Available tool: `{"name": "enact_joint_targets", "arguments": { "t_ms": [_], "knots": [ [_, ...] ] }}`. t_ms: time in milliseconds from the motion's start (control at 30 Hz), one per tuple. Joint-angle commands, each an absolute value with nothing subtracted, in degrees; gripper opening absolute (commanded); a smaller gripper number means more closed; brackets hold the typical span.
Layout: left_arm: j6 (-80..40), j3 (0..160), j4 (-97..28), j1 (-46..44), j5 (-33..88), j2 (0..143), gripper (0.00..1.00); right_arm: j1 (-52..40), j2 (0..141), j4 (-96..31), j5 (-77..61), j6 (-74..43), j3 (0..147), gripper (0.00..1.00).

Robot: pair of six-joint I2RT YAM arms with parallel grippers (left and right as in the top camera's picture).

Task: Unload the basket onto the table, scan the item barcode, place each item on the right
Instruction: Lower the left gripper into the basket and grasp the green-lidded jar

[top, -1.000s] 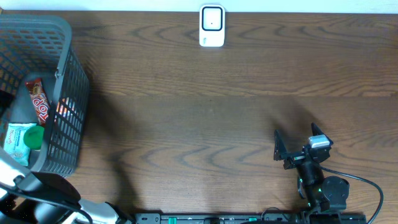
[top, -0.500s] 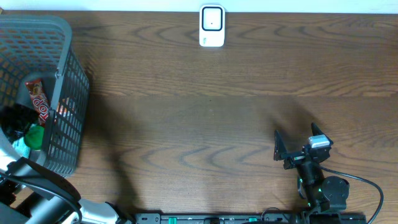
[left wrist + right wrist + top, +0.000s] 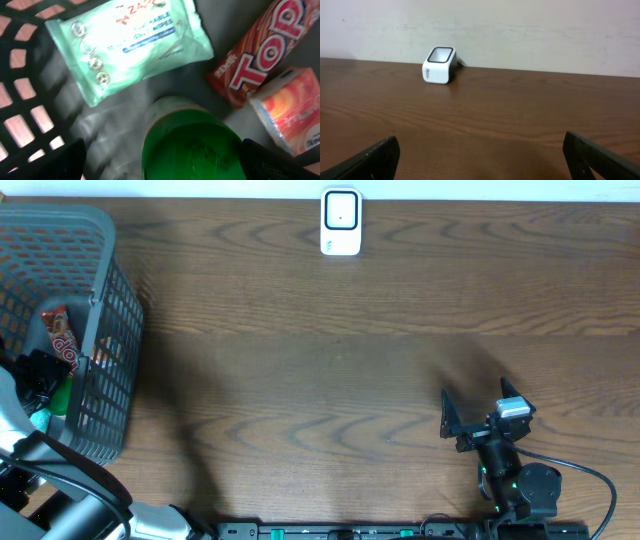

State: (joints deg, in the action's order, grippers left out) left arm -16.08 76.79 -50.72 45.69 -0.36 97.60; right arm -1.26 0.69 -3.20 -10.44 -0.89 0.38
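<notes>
While the left claw (image 3: pixel 164 161) is hanging inside the grey basket (image 3: pixel 105 320), its fingers (image 3: pixel 60 162) are standing wide apart and gripping nothing. A green-capped container (image 3: pixel 192 147) is lying on the basket's floor directly below the gap between them. Also inside the basket, a pale green packet of wipes (image 3: pixel 130 45) is lying flat just beside that container. A red "TOP" bar (image 3: pixel 260 55) is resting on the container's other side, and an orange carton (image 3: pixel 292 110) is sitting just beside the bar. The white scanner (image 3: pixel 341 221) is standing well apart from the basket, upright on the tabletop (image 3: pixel 300 380) by the wall. The right claw (image 3: pixel 475 418) is sitting farther from the basket than the scanner is. Its own fingers are spread wide too, holding nothing and pointing toward the scanner.
</notes>
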Motion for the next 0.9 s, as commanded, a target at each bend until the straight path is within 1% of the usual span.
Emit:
{"name": "enact_joint_targets", "arguments": {
  "t_ms": [0, 700, 867],
  "knots": [
    [-15.1, 73.6, -51.0, 45.8, -1.9, 99.7, 0.98, -1.5, 0.4, -3.5, -10.1, -1.7, 0.3, 0.99],
    [-15.0, 74.6, -53.8, 45.8, -2.0, 97.6, 0.98, -1.5, 0.4, -3.5, -10.1, -1.7, 0.3, 0.99],
    [-6.9, 75.2, -55.5, 45.8, -2.0, 95.8, 0.98, -1.5, 0.4, -3.5, -10.1, -1.7, 0.3, 0.99]
  ]
}}
